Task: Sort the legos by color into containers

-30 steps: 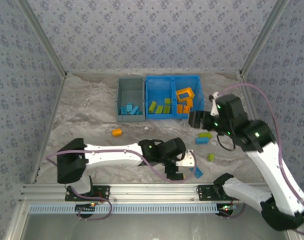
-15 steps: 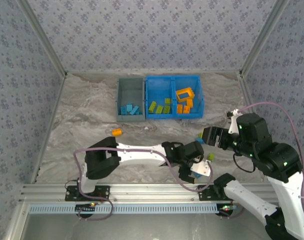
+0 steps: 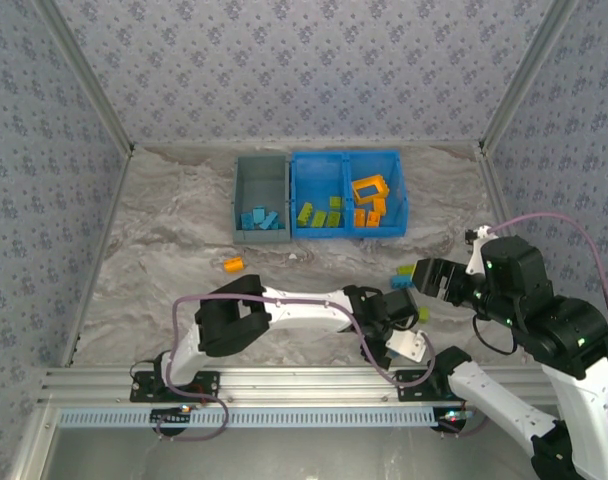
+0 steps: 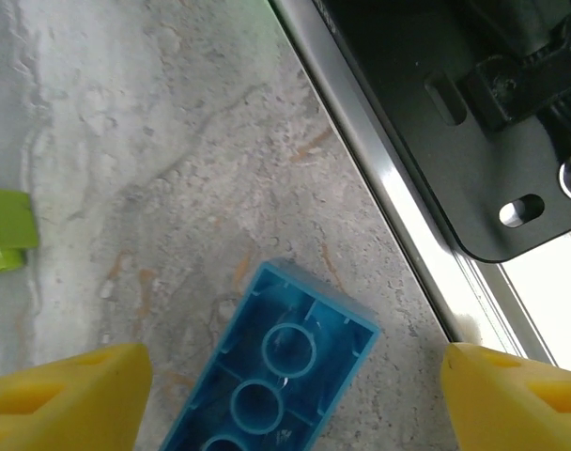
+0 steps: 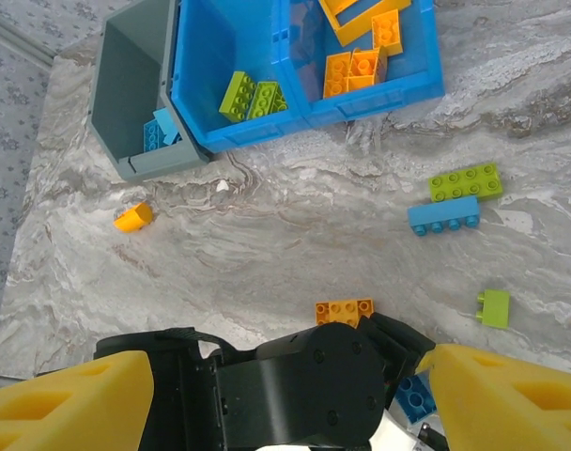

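Observation:
A blue lego (image 4: pixel 276 376) lies studs down by the near rail, between the spread fingers of my left gripper (image 4: pixel 295 399), which is open and hovers just above it. In the top view my left gripper (image 3: pixel 404 338) is at the front right. My right gripper (image 3: pixel 426 272) is open and empty, high over the table; from its view its fingers (image 5: pixel 511 395) frame the left arm's wrist. A lime lego (image 5: pixel 464 180), a blue lego (image 5: pixel 443 216), a small lime one (image 5: pixel 493 308), an orange one (image 5: pixel 343 309) and a small orange piece (image 5: pixel 133 217) lie loose.
The grey-blue bin (image 3: pixel 261 225) holds blue legos. The bright blue bin (image 3: pixel 346 158) holds lime legos on the left and orange ones, with the frame, on the right. The metal rail (image 4: pixel 398 207) runs close beside the blue lego.
My left arm has swung right along the front edge and now hangs over the blue lego. My right arm has drawn back from the bins toward the right side.

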`<act>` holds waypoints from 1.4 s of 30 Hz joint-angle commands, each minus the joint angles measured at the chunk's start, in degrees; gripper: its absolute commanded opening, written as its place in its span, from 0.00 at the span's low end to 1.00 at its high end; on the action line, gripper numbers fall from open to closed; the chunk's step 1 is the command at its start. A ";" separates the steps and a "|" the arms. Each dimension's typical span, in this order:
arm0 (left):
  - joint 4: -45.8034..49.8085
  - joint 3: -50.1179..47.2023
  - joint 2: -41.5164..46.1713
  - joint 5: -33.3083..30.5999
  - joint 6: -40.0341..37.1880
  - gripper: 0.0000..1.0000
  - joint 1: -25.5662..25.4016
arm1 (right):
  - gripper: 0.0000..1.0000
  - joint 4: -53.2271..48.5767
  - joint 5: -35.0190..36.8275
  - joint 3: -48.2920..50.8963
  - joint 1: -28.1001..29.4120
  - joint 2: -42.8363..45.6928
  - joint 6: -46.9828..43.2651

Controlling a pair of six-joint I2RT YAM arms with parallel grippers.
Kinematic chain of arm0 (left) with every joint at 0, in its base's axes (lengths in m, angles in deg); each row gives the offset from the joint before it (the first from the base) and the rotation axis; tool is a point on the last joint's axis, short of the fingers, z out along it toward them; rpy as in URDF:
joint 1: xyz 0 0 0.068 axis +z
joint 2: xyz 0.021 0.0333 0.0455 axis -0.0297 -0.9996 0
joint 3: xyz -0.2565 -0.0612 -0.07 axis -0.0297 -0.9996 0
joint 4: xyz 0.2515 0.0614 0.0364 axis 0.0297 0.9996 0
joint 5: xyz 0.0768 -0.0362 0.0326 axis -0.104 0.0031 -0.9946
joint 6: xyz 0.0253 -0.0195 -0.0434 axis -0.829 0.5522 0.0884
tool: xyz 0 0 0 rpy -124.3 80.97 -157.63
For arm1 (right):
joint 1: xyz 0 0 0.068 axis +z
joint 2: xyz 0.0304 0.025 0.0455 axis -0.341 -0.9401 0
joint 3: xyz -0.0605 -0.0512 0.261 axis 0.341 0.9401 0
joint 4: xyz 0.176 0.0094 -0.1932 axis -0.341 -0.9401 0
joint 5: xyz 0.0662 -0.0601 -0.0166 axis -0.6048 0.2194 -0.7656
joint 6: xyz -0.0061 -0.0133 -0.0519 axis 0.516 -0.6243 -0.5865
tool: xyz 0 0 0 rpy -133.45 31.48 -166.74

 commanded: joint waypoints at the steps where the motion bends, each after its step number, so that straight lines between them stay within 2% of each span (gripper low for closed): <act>1: 2.68 3.44 -2.16 1.10 -0.82 0.75 -0.39 | 0.80 -0.38 0.87 1.05 -0.27 0.10 1.34; 5: 2.80 4.53 -4.08 0.14 -0.60 0.55 -0.25 | 0.79 0.07 0.33 1.50 -0.30 0.19 1.83; 10: 2.41 4.42 -4.62 0.19 -0.32 0.39 0.45 | 0.78 0.44 -0.12 2.28 -0.29 0.37 2.12; 16: 0.13 2.71 -0.94 -1.21 3.19 0.34 0.91 | 0.78 1.62 -0.17 2.56 -0.27 0.28 1.88; 21: -8.03 -4.43 11.34 -3.27 13.87 0.33 4.08 | 0.78 3.62 -0.83 2.29 -0.27 -0.15 -0.15; 25: -15.14 -14.73 24.52 -5.98 23.85 0.34 9.85 | 0.78 9.50 -5.02 2.29 -0.23 -1.22 -5.85; 30: -13.42 -21.45 36.05 -8.02 34.28 0.35 20.33 | 0.76 19.75 -11.91 4.61 2.39 -5.86 -10.72; 32: -11.16 -22.21 38.49 -8.18 37.50 0.35 25.92 | 0.76 24.38 -9.49 5.29 7.23 -8.96 -11.78; 35: -6.74 -20.76 38.97 -8.68 41.99 0.36 35.28 | 0.76 30.35 -1.64 4.07 16.60 -16.25 -13.57; 38: -0.30 -15.12 35.10 -12.14 44.92 0.36 41.82 | 0.76 37.00 4.20 3.65 24.08 -22.41 -14.44; 42: 2.67 -9.70 28.53 -12.29 50.40 0.36 48.91 | 0.76 50.99 12.16 8.32 31.61 -26.87 -16.59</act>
